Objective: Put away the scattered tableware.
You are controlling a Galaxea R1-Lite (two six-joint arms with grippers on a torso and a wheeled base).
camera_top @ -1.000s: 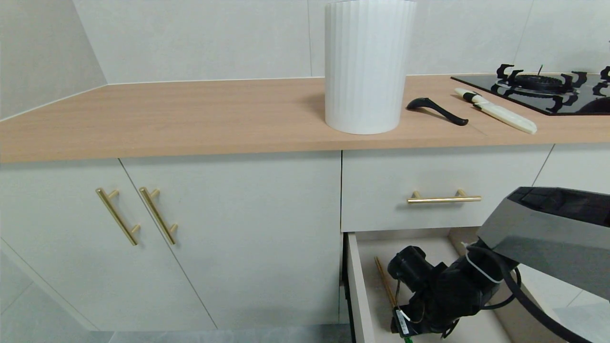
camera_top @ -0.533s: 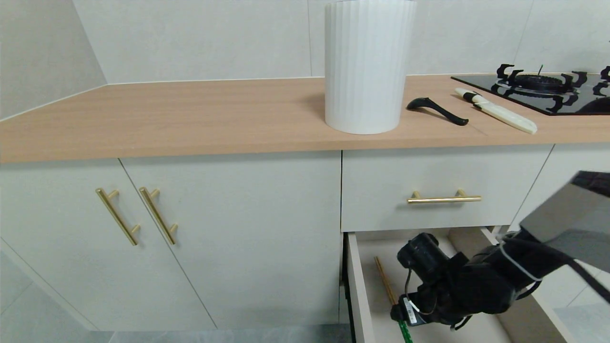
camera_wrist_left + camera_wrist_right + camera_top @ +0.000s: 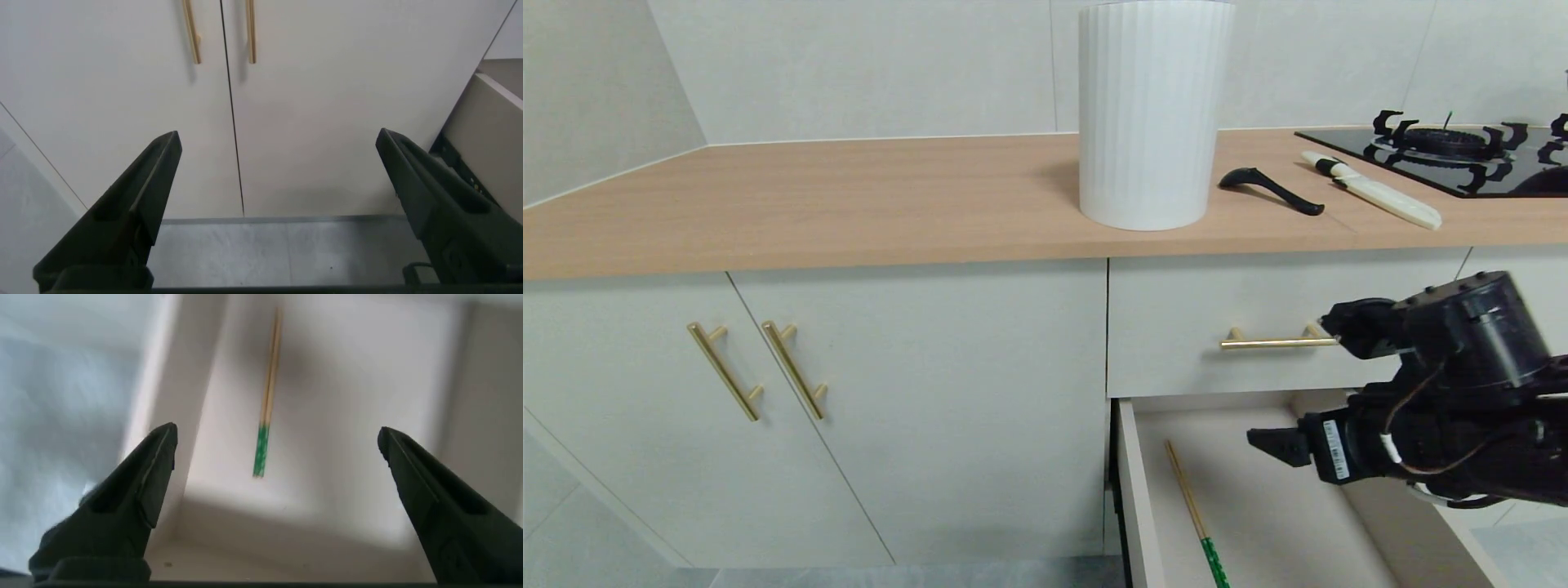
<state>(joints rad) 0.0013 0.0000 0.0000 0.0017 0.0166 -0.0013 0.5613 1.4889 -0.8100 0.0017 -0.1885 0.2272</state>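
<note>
Our right claw (image 3: pixel 1305 390) hangs spread wide and empty above the open drawer (image 3: pixel 1131 490).

Beneath it we see the chopsticks (image 3: pixel 1194 514) lying inside the drawer near its left wall, green ends toward the front. One fingertip sits just by the right end of the gold handle (image 3: pixel 1274 343) on the shut drawer above. Higher up, on the wooden countertop (image 3: pixel 849 204), a black spoon (image 3: pixel 1270 189) and a white knife (image 3: pixel 1372 189) lie between a tall white ribbed container (image 3: pixel 1147 114) and the hob (image 3: pixel 1437 159). Our left claw (image 3: pixel 278 139), also wide and empty, faces the cupboard doors (image 3: pixel 327 122).
</note>
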